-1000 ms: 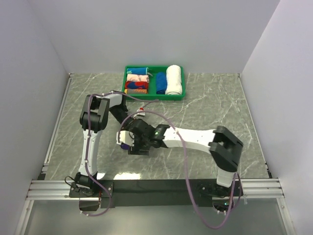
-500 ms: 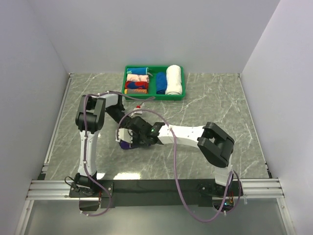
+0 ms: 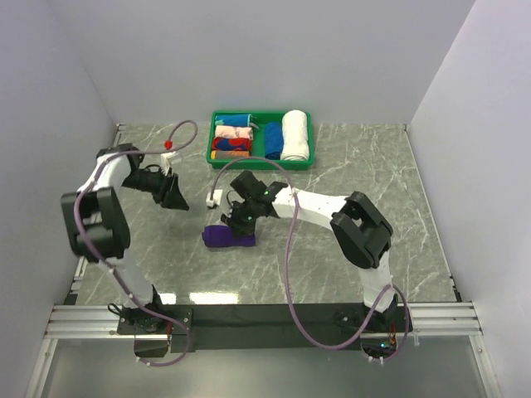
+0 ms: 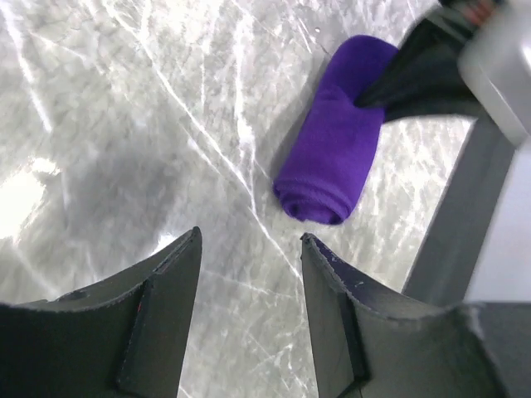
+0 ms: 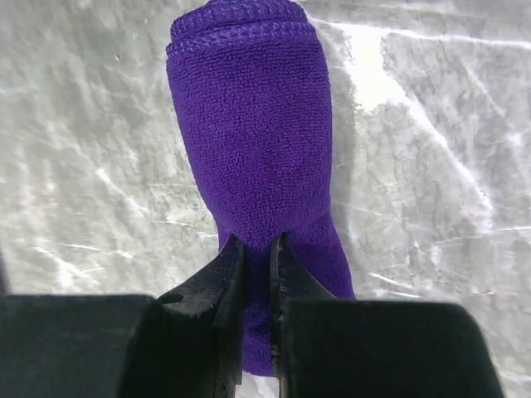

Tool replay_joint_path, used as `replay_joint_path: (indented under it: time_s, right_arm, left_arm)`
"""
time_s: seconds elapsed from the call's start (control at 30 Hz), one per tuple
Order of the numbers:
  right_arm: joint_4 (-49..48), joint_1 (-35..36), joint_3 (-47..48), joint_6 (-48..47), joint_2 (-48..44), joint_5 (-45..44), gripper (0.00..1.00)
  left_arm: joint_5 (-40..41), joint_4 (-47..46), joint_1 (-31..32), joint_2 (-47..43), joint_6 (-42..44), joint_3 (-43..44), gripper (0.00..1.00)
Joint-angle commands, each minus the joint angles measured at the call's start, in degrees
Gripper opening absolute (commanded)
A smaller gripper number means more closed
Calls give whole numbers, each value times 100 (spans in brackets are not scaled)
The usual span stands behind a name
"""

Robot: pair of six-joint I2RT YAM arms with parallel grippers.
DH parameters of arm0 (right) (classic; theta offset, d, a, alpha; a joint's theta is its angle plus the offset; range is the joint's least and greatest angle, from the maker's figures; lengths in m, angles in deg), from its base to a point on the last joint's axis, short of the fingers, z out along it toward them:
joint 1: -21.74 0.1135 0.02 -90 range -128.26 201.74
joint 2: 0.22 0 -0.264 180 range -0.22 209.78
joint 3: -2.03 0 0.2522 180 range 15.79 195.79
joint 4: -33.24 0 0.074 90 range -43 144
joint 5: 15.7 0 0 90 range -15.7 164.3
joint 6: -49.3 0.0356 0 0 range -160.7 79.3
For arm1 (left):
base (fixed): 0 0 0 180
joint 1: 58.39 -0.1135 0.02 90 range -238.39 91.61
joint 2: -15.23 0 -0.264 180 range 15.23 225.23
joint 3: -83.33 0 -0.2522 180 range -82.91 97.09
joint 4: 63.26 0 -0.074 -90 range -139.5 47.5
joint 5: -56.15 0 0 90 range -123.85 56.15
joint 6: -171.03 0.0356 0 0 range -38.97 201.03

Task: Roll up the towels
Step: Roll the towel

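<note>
The deep-purple towel (image 3: 226, 238) lies rolled into a short cylinder on the marble table, left of centre. My right gripper (image 3: 241, 220) reaches down onto its right end. In the right wrist view the narrow jaws (image 5: 257, 249) pinch a fold of the purple towel (image 5: 249, 124). My left gripper (image 3: 175, 196) hangs off to the left, apart from the roll. Its fingers stand open with only table between them (image 4: 250, 240). The left wrist view shows the towel roll (image 4: 328, 157) ahead, with the right gripper (image 4: 419, 75) pressed into its far end.
A green tray (image 3: 262, 166) stands at the back of the table. It holds a thick white roll (image 3: 294, 135), a blue roll (image 3: 272, 141) and several patterned rolls (image 3: 232, 137). Grey walls close in the left, the right and the back.
My left arm has swung out to the left, away from the roll, with its jaws opening. My right gripper has closed onto the roll's end and shifted slightly back.
</note>
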Motion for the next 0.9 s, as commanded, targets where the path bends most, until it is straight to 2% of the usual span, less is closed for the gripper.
replay_joint_path:
  time_s: [0.0,0.13,0.23,0.33,0.37,0.4,0.43,0.57,0.87]
  right_arm:
    - [1236,-213,91,435,866,629,0]
    - [1369,-345,312,479,1043,867,0]
    - [1457,-380,453,471,1158,989,0]
    - [1624,-389,646,462,1324,1078,0]
    - [1651,-398,672,471,1351,1148,0]
    - [1694,-398,751,488,1430,1166,0]
    - [1721,-407,778,497,1465,1209,0]
    - [1879,-486,954,523,1702,1604,0]
    - [2011,-609,1103,173,2045,1667,0]
  left_arm:
    - [-75,-676,-123,-1074,171,-647,56]
    - [365,-1423,-36,-2438,523,-1921,60]
    - [760,-1880,394,-3335,787,-2633,63]
    - [1235,-2636,992,-4118,717,-3336,67]
    - [1427,-2864,1576,-4285,656,-3512,68]
    - [1603,-3162,1852,-4556,655,-3784,68]
    - [1970,-3313,2359,-4664,664,-3899,69]
    - [2421,-3779,3039,-4963,769,-4348,69]
    - [2326,-4324,3190,-4788,1367,-4823,71]
